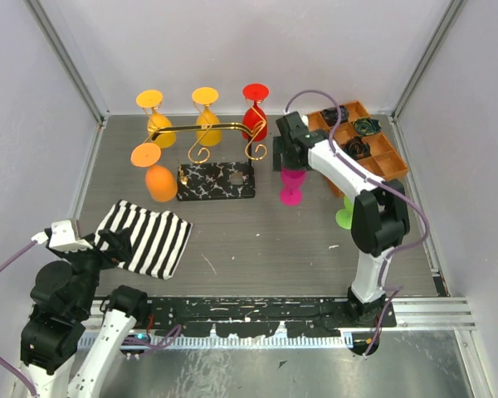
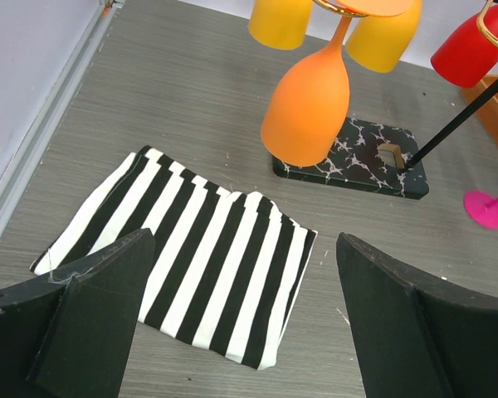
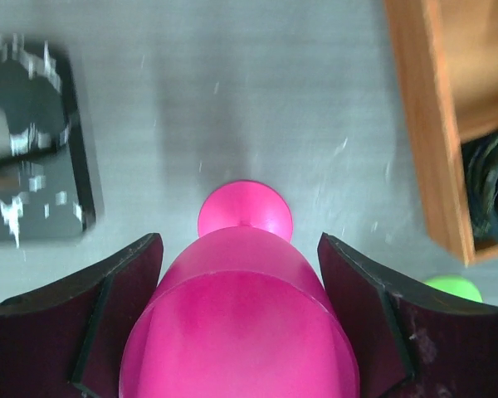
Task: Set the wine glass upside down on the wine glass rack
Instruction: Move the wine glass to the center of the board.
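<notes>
A pink wine glass point(image 1: 292, 186) is held upright off the table to the right of the wine glass rack point(image 1: 203, 127). My right gripper point(image 1: 288, 166) is carrying it. In the right wrist view both fingers press the sides of the pink bowl point(image 3: 241, 332), so my right gripper point(image 3: 239, 242) is shut on it. The rack has a gold bar and a marbled base point(image 2: 357, 157). Two yellow glasses, a red glass point(image 1: 255, 116) and an orange glass point(image 1: 155, 174) hang from it upside down. My left gripper point(image 2: 242, 240) is open over a striped cloth point(image 2: 191, 257), with nothing between its fingers.
An orange compartment tray point(image 1: 373, 145) holding dark items sits at the back right, its edge point(image 3: 427, 124) close to the pink glass. A green glass point(image 1: 346, 217) stands by the right arm. The striped cloth point(image 1: 145, 236) lies at the front left. Enclosure walls surround the table.
</notes>
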### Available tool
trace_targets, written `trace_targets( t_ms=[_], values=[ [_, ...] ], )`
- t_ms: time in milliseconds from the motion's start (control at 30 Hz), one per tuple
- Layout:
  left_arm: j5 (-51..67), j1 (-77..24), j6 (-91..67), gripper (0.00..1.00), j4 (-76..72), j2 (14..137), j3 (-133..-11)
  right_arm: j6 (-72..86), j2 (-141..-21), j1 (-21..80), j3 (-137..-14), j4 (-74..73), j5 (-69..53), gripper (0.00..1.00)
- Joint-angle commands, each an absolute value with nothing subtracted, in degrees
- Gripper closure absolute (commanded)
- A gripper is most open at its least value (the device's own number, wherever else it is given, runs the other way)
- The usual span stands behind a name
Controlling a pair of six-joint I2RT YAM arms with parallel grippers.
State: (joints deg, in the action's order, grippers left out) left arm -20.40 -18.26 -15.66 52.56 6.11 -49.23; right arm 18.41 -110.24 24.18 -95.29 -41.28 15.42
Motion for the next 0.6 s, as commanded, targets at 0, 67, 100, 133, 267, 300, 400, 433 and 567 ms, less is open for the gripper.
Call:
trace_targets(
  t_ms=[0, 67, 100, 133, 267, 300, 400, 433, 567],
  values=[
    [-19.9, -17.9, -15.2, 0.02, 51.0, 5.1, -48.5, 20.6, -99.1, 31.1, -85.2, -41.2, 19.6, 0.21],
    [-19.9, -18.0, -15.3, 0.02, 51.0, 5.0, -48.4, 22.7, -94.9, 34.4, -79.7, -40.0, 21.3, 0.21],
    [-19.9, -17.9, -15.3, 0.02, 50.9, 5.0, -48.4, 23.9, -92.9, 35.9, -77.3, -39.4, 21.7, 0.21],
    [-19.9, -18.0, -15.2, 0.02, 50.9, 4.9, -48.4, 24.9, -90.8, 37.3, -74.7, -38.8, 22.2, 0.21],
    [-19.8, -18.0, -15.2, 0.02, 50.9, 5.3, -48.4, 27.8, -82.1, 41.8, -67.1, -36.3, 21.7, 0.20],
    [-19.8, -18.0, -15.2, 0.02, 50.9, 5.4, -48.4, 28.6, -80.6, 42.6, -65.9, -36.3, 21.4, 0.21],
    [-19.8, -17.9, -15.1, 0.02, 50.9, 5.4, -48.4, 30.6, -76.4, 45.5, -62.5, -35.8, 21.5, 0.20],
    [-19.8, -18.0, -15.1, 0.02, 50.9, 5.4, -48.4, 30.8, -75.2, 46.2, -61.4, -35.4, 21.7, 0.20],
    [-19.8, -17.9, -15.1, 0.02, 50.9, 5.4, -48.4, 31.6, -72.4, 48.1, -57.2, -32.7, 21.5, 0.18]
  ],
)
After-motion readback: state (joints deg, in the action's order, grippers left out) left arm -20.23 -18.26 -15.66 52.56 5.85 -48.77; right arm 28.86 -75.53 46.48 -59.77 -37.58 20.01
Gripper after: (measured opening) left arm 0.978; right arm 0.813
